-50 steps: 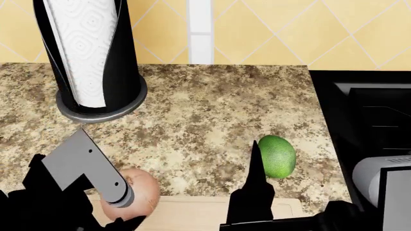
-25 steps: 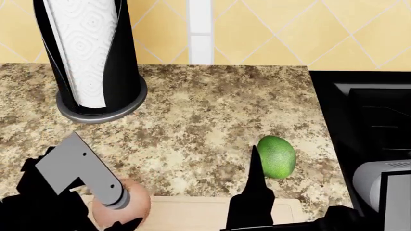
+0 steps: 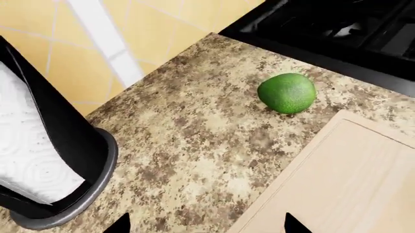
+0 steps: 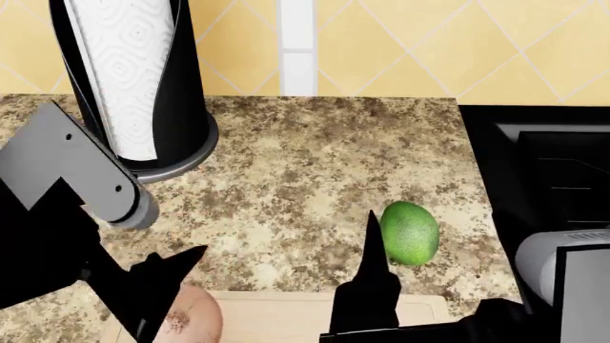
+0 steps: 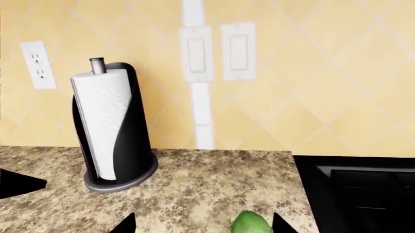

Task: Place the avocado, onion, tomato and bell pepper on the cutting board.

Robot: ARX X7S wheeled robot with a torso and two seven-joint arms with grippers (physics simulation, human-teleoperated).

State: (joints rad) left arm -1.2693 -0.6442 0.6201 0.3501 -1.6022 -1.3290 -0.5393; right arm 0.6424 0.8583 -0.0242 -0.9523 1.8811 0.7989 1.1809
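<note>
The pale pinkish-tan onion (image 4: 193,316) lies at the left end of the light-wood cutting board (image 4: 286,314), at the head view's lower edge. My left gripper (image 3: 206,225) hangs open above it with nothing between its dark fingertips (image 4: 179,261). The bright green avocado (image 4: 410,232) rests on the granite counter just beyond the board's far right corner (image 3: 337,121). My right gripper (image 5: 204,225) is open near the avocado (image 5: 251,223), which shows between its tips, close to one of them. One right finger (image 4: 372,261) stands just left of the fruit. Tomato and bell pepper are out of view.
A black paper towel holder (image 4: 133,86) stands at the back left of the counter. A black stove top (image 4: 553,179) borders the counter on the right. The yellow tiled wall (image 5: 292,73) carries switches and an outlet.
My left gripper has let go of the onion and lifted up and to the left; the onion now lies on the board's left end. The right arm has barely moved.
</note>
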